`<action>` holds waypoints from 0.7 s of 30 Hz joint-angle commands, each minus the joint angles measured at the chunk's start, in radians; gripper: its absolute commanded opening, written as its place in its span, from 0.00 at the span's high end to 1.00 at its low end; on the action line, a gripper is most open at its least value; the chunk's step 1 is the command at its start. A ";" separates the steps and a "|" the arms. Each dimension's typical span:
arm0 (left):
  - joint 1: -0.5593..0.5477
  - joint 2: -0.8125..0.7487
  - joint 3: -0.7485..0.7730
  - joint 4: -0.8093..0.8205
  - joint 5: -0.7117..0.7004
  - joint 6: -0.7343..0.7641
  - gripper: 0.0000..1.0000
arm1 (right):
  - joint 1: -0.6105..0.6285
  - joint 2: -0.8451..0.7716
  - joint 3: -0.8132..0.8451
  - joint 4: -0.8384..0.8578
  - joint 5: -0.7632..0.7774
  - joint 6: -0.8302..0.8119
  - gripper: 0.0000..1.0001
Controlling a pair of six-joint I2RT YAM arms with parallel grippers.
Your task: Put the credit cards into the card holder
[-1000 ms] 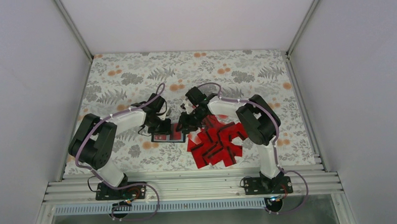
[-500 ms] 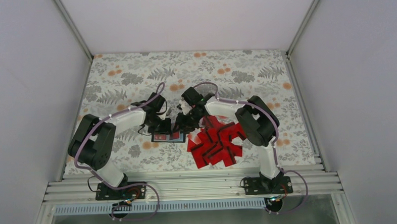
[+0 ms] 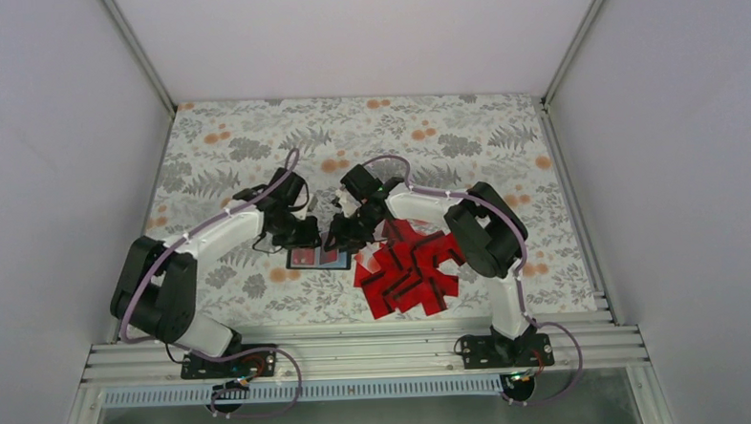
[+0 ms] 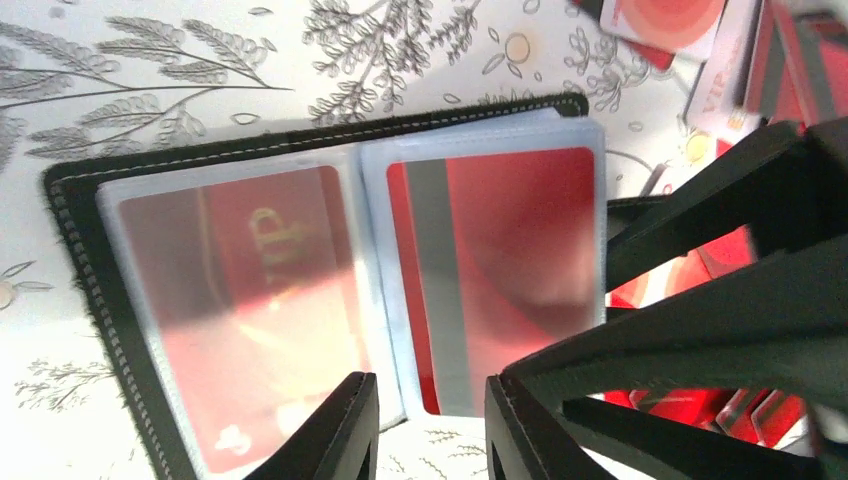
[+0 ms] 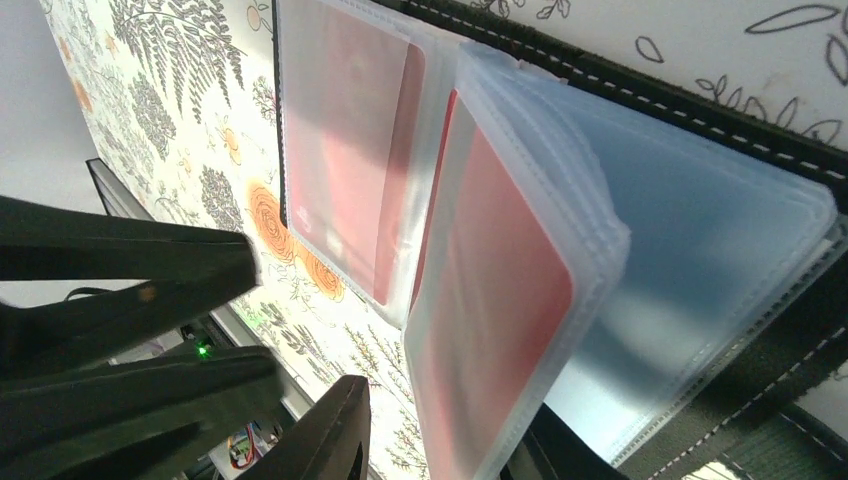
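Note:
The card holder (image 3: 318, 259) lies open on the flowered cloth between my two grippers. In the left wrist view its clear sleeves (image 4: 480, 270) hold red cards, one on each side. The loose credit cards (image 3: 413, 272) lie in a red heap just right of it. My left gripper (image 3: 301, 236) (image 4: 430, 425) is open and empty over the holder's far edge. My right gripper (image 3: 339, 235) (image 5: 440, 420) is open, with one clear sleeve holding a red card (image 5: 500, 330) raised between its jaws. The left jaw stands apart from that sleeve and the right jaw is mostly hidden behind it.
White walls close in the cloth on the left, right and far sides. An aluminium rail (image 3: 359, 351) runs along the near edge by the arm bases. The right gripper's black fingers (image 4: 720, 300) crowd the holder's right side in the left wrist view.
My left arm has stretched out, its elbow swinging left, and its gripper has risen a little from the holder. My right gripper has edged left over the holder.

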 commanded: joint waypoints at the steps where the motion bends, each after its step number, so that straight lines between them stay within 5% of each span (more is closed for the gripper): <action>1: 0.020 -0.062 0.039 -0.070 -0.053 0.007 0.68 | 0.018 0.011 0.026 -0.003 -0.004 0.002 0.69; 10: 0.047 -0.176 0.046 -0.146 -0.107 0.003 0.52 | 0.020 0.015 0.027 -0.016 0.007 0.008 0.68; 21: 0.068 -0.266 0.092 -0.228 -0.177 0.001 0.50 | 0.075 0.006 0.197 0.061 -0.138 -0.007 0.64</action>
